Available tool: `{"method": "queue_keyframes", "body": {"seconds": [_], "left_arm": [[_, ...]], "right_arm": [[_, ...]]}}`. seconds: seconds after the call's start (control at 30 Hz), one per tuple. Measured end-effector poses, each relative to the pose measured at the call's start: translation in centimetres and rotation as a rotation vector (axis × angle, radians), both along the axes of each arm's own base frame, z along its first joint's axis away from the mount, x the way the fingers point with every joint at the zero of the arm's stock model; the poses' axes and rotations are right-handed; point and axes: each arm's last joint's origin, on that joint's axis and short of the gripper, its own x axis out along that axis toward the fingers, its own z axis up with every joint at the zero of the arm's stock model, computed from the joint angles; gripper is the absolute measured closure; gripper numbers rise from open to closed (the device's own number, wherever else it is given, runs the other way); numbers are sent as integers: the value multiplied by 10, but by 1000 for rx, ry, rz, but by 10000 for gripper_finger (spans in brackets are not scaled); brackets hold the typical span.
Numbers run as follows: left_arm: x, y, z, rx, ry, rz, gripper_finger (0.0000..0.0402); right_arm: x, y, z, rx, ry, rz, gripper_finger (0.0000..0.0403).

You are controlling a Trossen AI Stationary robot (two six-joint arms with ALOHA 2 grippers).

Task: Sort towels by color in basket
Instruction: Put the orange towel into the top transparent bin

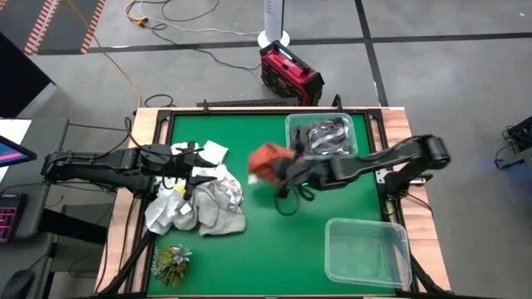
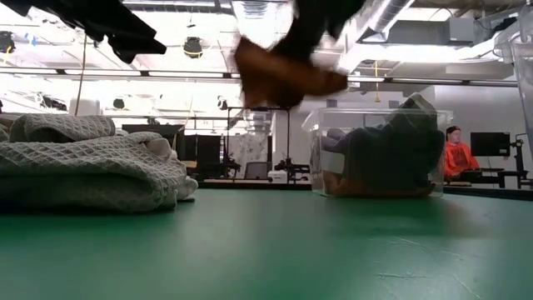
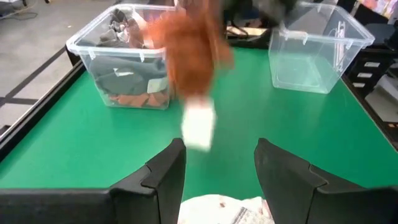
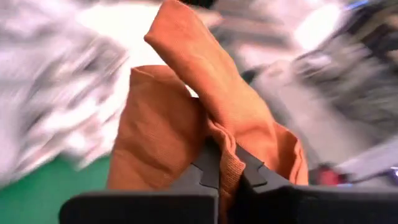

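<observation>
Green table (image 1: 266,249) carries two clear bins: the far bin (image 1: 321,137) holds dark grey towels, the near bin (image 1: 366,251) looks bare inside, though glare makes that uncertain. A heap of white and pale grey towels (image 1: 204,206) lies under the left gripper (image 1: 193,166), fingers spread, holding nothing. Right gripper (image 4: 227,177) is pinched on the rust-orange towel (image 1: 268,159), held clear above mid-table beside the far bin.
</observation>
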Motion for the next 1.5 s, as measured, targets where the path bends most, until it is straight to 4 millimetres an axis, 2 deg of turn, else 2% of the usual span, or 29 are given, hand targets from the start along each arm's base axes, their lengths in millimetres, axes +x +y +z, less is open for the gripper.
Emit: {"method": "queue_keyframes", "body": {"seconds": [0.07, 0.17, 0.3, 0.47, 0.53, 0.67, 0.77, 0.93, 1.23, 1.37, 1.5], "left_arm": [[0, 0, 0, 0, 4, 0, 221], [0, 0, 0, 0, 2, 0, 221], [0, 0, 1, 3, -7, -1, 221], [0, 0, 0, 0, -1, 0, 221], [0, 0, 0, 0, 0, 0, 221], [0, 0, 0, 0, -1, 0, 221], [0, 0, 0, -1, 0, 0, 221], [0, 0, -1, -15, 5, 5, 221], [0, 0, 0, -1, 1, 0, 221], [0, 0, 0, -5, 1, 2, 221], [0, 0, 0, -7, 4, 2, 221]], "right_arm": [[-16, -3, 20, -82, -47, -129, 374], [-32, -13, 32, -187, -48, -321, 374], [-42, -33, 32, -236, 19, -432, 374], [-55, -53, 16, -254, 203, -496, 370], [-60, -63, 11, -196, 245, -506, 370], [-61, -85, -6, 54, 287, -457, 371], [-66, -101, -21, 127, 317, -493, 369], [-77, -128, -33, 336, 327, -494, 369], [-87, -162, -62, 566, 347, -428, 366], [-85, -170, -71, 597, 359, -440, 360], [-86, -172, -71, 587, 372, -426, 337]]}}
